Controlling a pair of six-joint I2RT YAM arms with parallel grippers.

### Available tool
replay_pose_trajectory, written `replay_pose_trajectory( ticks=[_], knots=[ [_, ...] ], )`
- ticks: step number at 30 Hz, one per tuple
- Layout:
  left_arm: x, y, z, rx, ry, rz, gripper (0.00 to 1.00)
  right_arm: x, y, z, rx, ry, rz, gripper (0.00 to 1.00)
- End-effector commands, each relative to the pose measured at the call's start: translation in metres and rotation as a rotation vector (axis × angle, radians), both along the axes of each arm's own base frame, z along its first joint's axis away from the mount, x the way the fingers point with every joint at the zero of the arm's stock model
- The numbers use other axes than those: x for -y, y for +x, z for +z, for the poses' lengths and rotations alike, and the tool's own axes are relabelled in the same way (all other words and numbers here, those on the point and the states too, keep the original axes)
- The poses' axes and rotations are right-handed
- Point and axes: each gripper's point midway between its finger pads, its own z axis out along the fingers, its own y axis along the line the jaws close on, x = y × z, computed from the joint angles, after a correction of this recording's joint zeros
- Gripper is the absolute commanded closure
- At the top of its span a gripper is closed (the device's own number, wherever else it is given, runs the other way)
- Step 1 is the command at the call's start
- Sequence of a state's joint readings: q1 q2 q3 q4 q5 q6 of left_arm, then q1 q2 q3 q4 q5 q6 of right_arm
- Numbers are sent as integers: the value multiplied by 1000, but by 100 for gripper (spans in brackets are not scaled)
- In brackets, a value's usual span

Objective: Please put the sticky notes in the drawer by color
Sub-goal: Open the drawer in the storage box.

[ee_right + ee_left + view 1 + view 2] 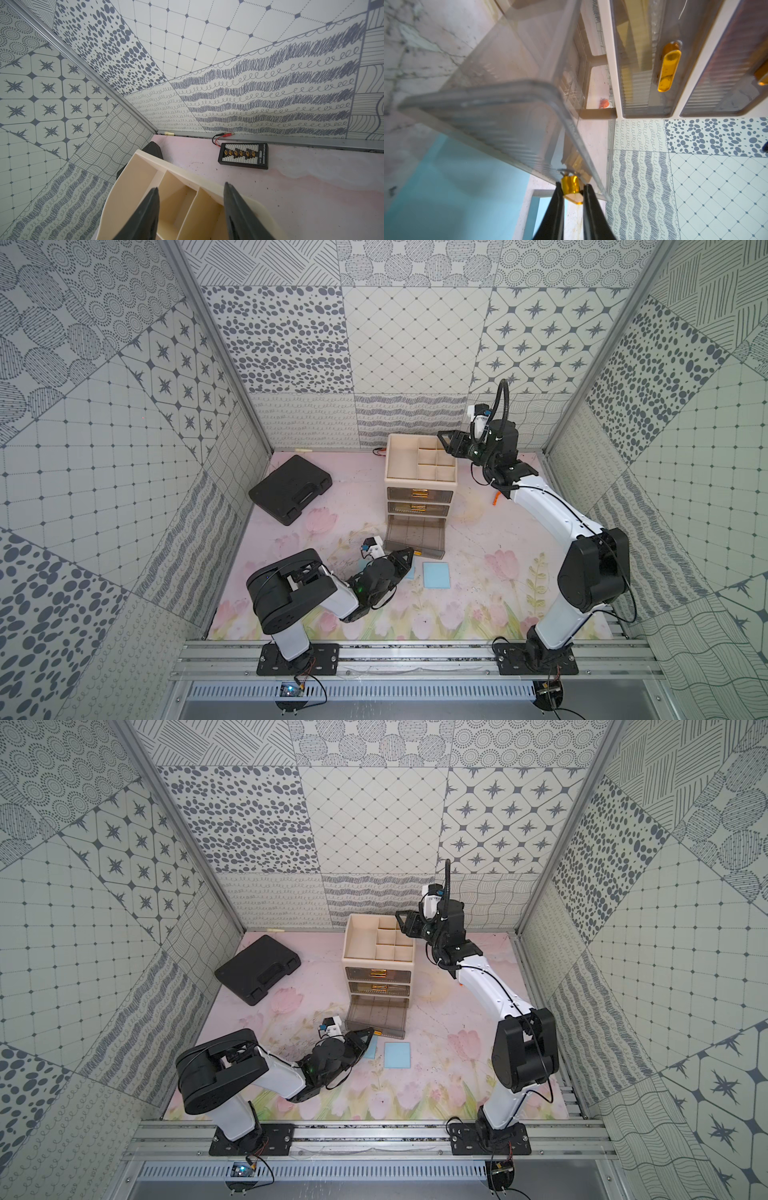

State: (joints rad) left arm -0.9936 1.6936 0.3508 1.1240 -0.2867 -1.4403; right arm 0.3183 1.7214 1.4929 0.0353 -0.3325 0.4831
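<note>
The cream drawer cabinet (419, 485) stands at the back middle of the mat, and its bottom drawer (415, 537) is pulled out. My left gripper (572, 187) is shut on that drawer's gold handle (571, 186), seen in both top views (370, 1032). One light blue sticky note (436, 575) lies flat just in front of the open drawer. A second blue one (410, 572) is partly under the left gripper. My right gripper (190, 185) hangs open over the back right corner of the cabinet's divided top tray (133, 187), holding nothing.
A flat black case (291, 488) lies at the back left. A black connector board (243, 155) with red and black leads sits behind the cabinet by the back wall. A small orange object (495, 499) lies right of the cabinet under the right arm.
</note>
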Motion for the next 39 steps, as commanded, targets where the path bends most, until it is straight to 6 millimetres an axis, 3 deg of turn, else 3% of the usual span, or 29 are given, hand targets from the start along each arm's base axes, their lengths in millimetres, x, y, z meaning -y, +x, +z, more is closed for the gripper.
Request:
replay_pose_trajectory(
  ticks=[1, 13, 20, 26, 27, 29, 32, 39],
  knots=[
    [1, -3, 7, 43, 16, -8, 90, -7, 1, -56, -168, -42, 7, 47],
    [3, -8, 7, 30, 27, -11, 86, -6, 6, -68, -190, -25, -35, 47],
    [3, -6, 15, 45, 22, -26, 58, -5, 11, -62, -171, -55, -46, 45],
    [10, -15, 40, 66, 65, -110, 51, 4, 8, -38, -123, -79, -80, 33],
    [10, -19, 43, 56, 83, -130, 45, 7, 6, -34, -112, -85, -89, 31],
    [7, -26, 49, 28, 131, -166, 24, 13, 3, -27, -95, -107, -108, 28],
    [-8, -39, 53, -22, 261, -206, 0, 27, -3, -16, -65, -136, -155, 25],
    [-71, -77, 33, -226, 581, -269, 0, 48, -31, -4, -55, -139, -212, 20]
  ],
)
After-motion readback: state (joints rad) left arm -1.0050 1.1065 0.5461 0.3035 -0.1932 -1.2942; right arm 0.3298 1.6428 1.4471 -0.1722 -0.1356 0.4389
